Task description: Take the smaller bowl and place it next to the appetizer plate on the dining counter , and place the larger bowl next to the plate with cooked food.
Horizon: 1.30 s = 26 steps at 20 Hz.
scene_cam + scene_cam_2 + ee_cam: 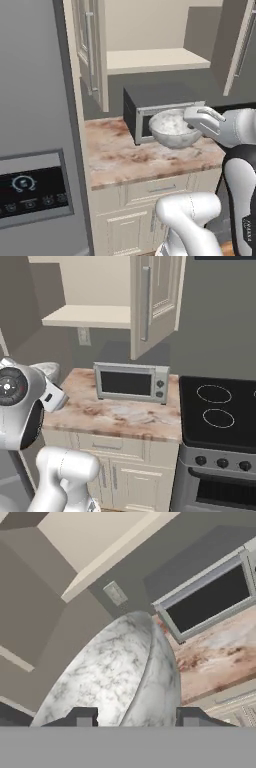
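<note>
The smaller bowl (171, 128), mottled grey-white like stone, hangs tilted in the air short of the kitchen counter (125, 155) in front of the microwave. My gripper (191, 120) comes in from the right and is shut on the bowl's right rim. In the hand view the smaller bowl (112, 672) lies on its side between the two dark fingertips (84, 717), one inside the rim and one outside, with my gripper (137, 719) astride the wall. A sliver of the smaller bowl (49, 369) peeks out behind the arm. The larger bowl, both plates and the dining counter are out of view.
A grey microwave (131, 382) stands at the back of the marble-topped counter. A tall grey fridge (35, 125) walls off the left. A black stove (217, 411) adjoins on the right. An open cabinet door (152, 301) hangs above, beside a bare shelf (155, 59).
</note>
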Motion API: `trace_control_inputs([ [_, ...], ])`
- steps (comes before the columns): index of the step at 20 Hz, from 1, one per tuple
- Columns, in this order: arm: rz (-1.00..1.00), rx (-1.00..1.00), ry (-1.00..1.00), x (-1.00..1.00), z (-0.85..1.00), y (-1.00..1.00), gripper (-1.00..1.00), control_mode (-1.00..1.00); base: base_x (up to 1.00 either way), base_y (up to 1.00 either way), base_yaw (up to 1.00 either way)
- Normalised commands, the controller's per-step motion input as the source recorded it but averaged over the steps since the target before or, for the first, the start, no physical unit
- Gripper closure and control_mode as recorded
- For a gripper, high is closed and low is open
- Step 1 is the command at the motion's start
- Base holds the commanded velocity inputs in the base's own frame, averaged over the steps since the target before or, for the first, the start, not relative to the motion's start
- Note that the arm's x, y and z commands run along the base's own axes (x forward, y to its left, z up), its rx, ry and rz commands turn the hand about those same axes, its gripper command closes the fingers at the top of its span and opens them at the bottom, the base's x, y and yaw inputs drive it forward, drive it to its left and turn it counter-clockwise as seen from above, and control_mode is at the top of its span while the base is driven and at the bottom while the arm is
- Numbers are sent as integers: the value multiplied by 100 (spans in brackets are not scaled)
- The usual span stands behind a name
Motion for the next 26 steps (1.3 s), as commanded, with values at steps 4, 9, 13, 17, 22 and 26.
trace_control_inputs([
  [4, 0, 0, 0, 0, 0, 0, 100, 100, -75, -24, 19],
  [9, 0, 0, 0, 0, 0, 0, 100, 100, -10, -17, 79],
  [13, 0, 0, 0, 0, 0, 0, 100, 100, 0, 0, 100],
  [17, 0, 0, 0, 0, 0, 0, 100, 100, 0, 0, 100],
  [22, 0, 0, 0, 0, 0, 0, 100, 100, 0, 4, 100],
  [26, 0, 0, 0, 0, 0, 0, 100, 100, 1, 2, 100],
])
